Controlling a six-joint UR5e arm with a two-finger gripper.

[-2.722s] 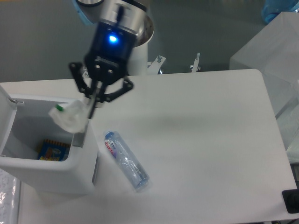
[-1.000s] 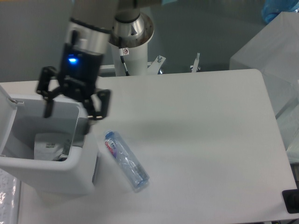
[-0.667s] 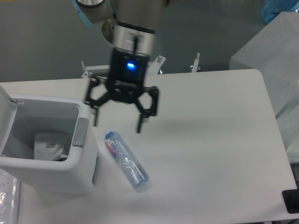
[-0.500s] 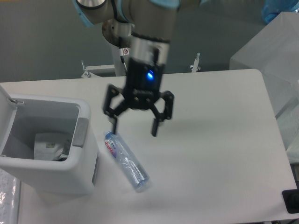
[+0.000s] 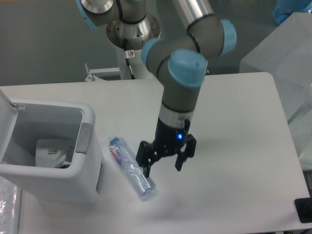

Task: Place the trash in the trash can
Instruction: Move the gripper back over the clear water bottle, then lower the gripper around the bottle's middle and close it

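Observation:
The crushed clear bottle (image 5: 130, 167) with a red-blue-white label lies on the white table, just right of the trash can (image 5: 48, 183). The white boxy can stands at the left with its lid open and a grey tab on its front. The crumpled white wrapper (image 5: 51, 151) lies inside it. My gripper (image 5: 162, 168) is open and empty, well above the table at the bottle's right side. Its left finger is in view close to the bottle's lower half.
The arm's base (image 5: 130, 29) stands at the table's back edge. A translucent white box (image 5: 287, 53) stands at the right. A small dark object (image 5: 303, 209) sits at the table's bottom right corner.
The wrapper dropped from my gripper into the can. My gripper opened, swung right from the can and came partway down toward the bottle. The bottle has not moved.

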